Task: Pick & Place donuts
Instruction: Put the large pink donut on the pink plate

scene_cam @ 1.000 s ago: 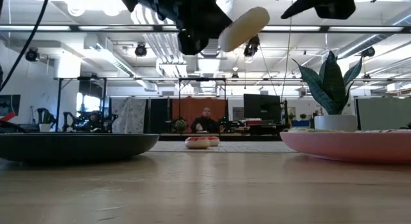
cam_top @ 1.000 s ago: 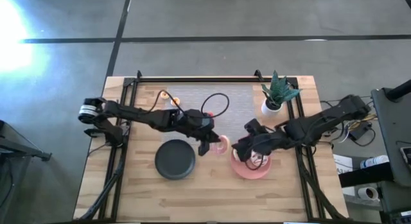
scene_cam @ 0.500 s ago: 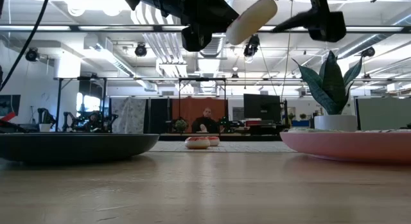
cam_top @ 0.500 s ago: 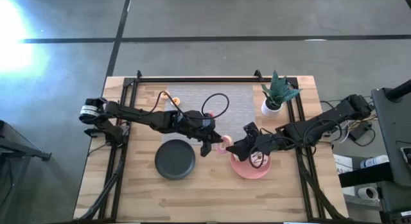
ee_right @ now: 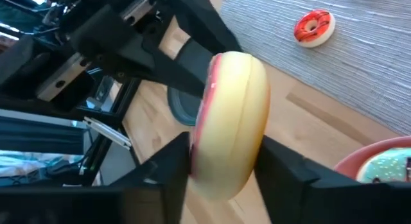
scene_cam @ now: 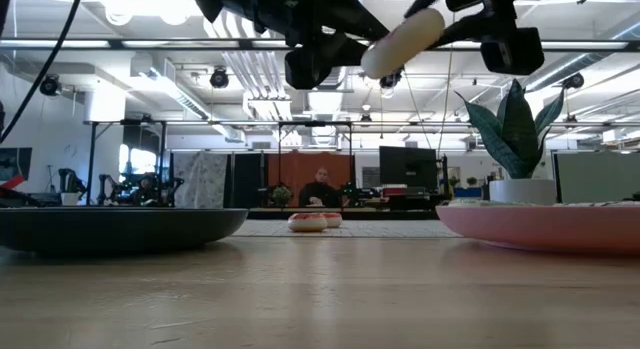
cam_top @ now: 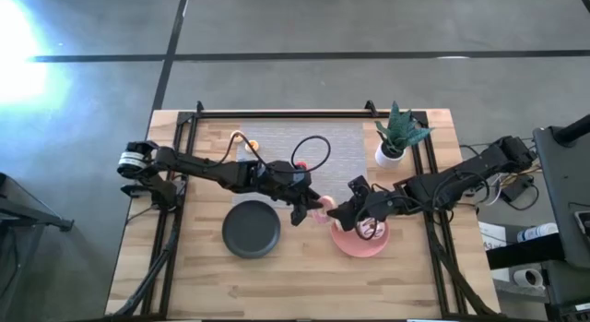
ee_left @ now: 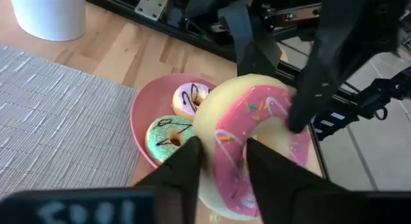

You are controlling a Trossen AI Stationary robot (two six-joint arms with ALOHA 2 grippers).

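Observation:
A pink-frosted donut (cam_top: 321, 208) with a cream underside hangs in the air between the black plate (cam_top: 251, 230) and the pink plate (cam_top: 361, 239). My left gripper (cam_top: 305, 209) meets it from the left and my right gripper (cam_top: 339, 214) from the right, and both are shut on it. A green sprinkled donut (ee_left: 168, 137) and a white striped one (ee_left: 191, 99) lie flat in the pink plate. A red donut (ee_right: 314, 26) lies on the grey mat (cam_top: 295, 147). My left gripper pinches the ring's near part (ee_left: 225, 169) between its two fingers. One finger is on the cream side (ee_left: 204, 153) and one on the frosted face (ee_left: 247, 161). The fingers come from the table's left. The donut stands tilted on edge, lifted clear. My right gripper pinches the opposite part of the ring (ee_right: 228, 156), seen edge-on, between its two fingers. One finger is by the pink face (ee_right: 198, 144) and one by the cream side (ee_right: 260, 144). The fingers come from the table's right. The donut hangs clear of both plates.
A potted plant (cam_top: 396, 137) stands at the far right of the table. Small donuts (scene_cam: 308, 222) lie on the mat beyond the plates. A black cable loop (cam_top: 313, 149) hangs from my left arm above the mat. People sit in the room behind the table.
My right gripper has gone toward the table's left, up to the donut, and its fingers now stand around the donut's rim. My left gripper has carried the donut a little toward the table's right. The donut has stayed lifted and tilted.

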